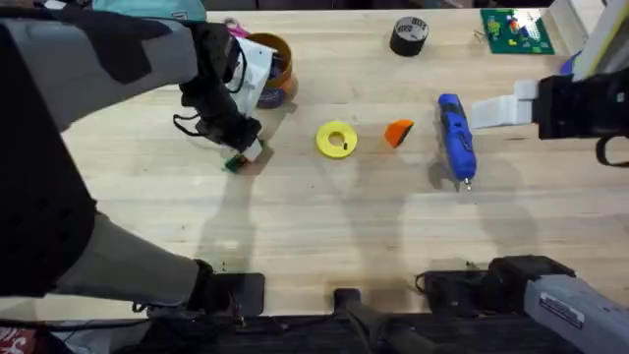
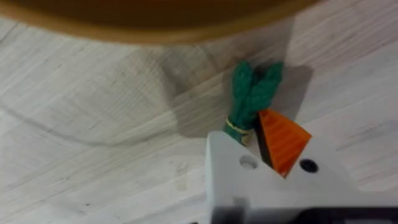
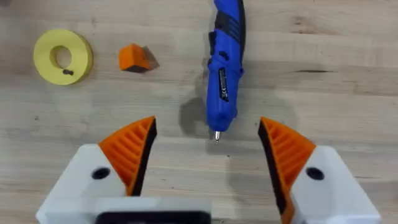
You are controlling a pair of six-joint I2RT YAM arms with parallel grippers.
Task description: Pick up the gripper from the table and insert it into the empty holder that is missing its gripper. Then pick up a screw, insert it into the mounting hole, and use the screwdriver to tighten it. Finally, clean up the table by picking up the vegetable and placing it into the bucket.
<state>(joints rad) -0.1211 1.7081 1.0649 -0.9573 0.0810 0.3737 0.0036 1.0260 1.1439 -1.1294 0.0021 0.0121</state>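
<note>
The green vegetable (image 1: 234, 163) lies low over the table, left of the middle. My left gripper (image 1: 251, 149) is at its tied end and looks shut on it. In the left wrist view the vegetable (image 2: 252, 96) sticks out from the left gripper (image 2: 258, 140), between one orange pad and a bare white holder (image 2: 239, 168). The loose orange gripper (image 1: 398, 132) lies beside the blue screwdriver (image 1: 455, 138). My right gripper (image 3: 208, 155) hangs open above the screwdriver (image 3: 225, 68), holding nothing. The bucket (image 1: 273, 67) stands just behind the left gripper.
A yellow ring (image 1: 337, 140) lies between the vegetable and the orange tip. A black tape roll (image 1: 409, 36) and a green circuit board (image 1: 514, 29) sit at the back right. The bucket's rim (image 2: 155, 25) looms close over the left wrist camera.
</note>
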